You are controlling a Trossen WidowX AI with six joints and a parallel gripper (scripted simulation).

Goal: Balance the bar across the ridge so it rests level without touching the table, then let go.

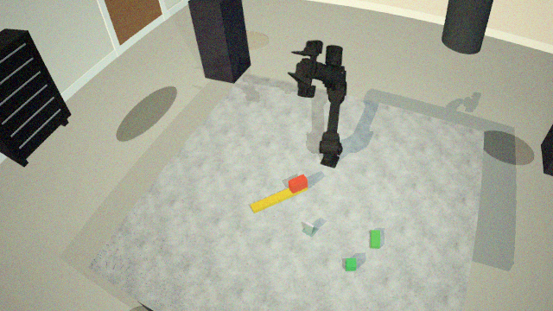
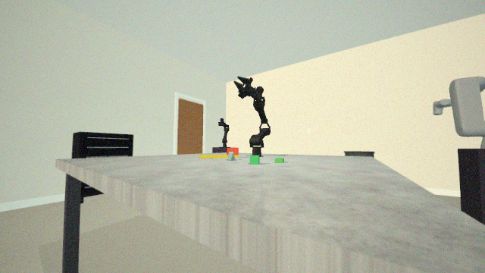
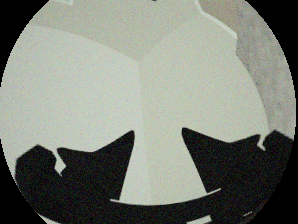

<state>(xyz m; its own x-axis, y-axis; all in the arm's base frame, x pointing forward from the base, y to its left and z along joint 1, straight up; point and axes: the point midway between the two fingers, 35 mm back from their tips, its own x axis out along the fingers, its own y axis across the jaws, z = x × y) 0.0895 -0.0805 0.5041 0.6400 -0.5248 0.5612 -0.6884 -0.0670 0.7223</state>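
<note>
Yellow bar lies on the bench, my hand raised and unladen

The yellow bar [image 1: 272, 201] [image 2: 212, 156] lies along the bench [image 1: 207, 242] [image 2: 265, 186], off the ridge, with a red block [image 1: 298, 184] [image 2: 233, 151] at one end. I take the block to be fixed there as a weight. If so, the bar should handle as stiff and slim but heavy toward the red end, its balance point nearer the block than mid-length. I would grip across its narrow width close to that point; taken at the plain yellow end, it would probably droop or twist. Its surface looks smooth, so a light pinch might slip.

Near the bar, apart from it, stands the small pale ridge [image 1: 309, 228] [image 2: 231, 156], wedge-shaped with its edge upward. It looks easy to nudge, so the lowering should be gentle.

Farther out sit two green blocks [image 1: 375, 239] [image 2: 255, 159], well apart from the bar.

My hand [image 1: 291, 64] [image 2: 236, 81] [image 3: 158, 132] is high above the bench, fingers spread with nothing between them. Gripping, placing and levelling all remain.
</note>
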